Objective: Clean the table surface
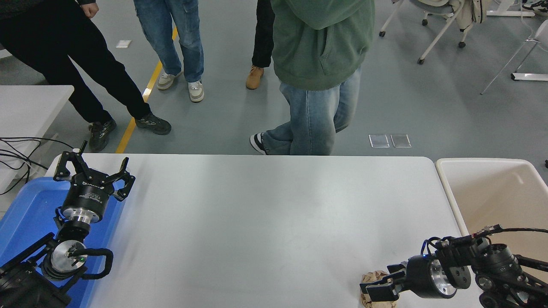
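Right hand on crumpled tan paper wad, matte table surface

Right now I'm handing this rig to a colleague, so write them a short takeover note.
Left end effector: open, parked over the blue tray at lower left.
Right end effector: low at the near right edge, at the crumpled brown paper; grip unclear.
White bin stands right of the table surface.
Done: nothing else shows on the table.
Left: get the paper off the table, probably into the bin.
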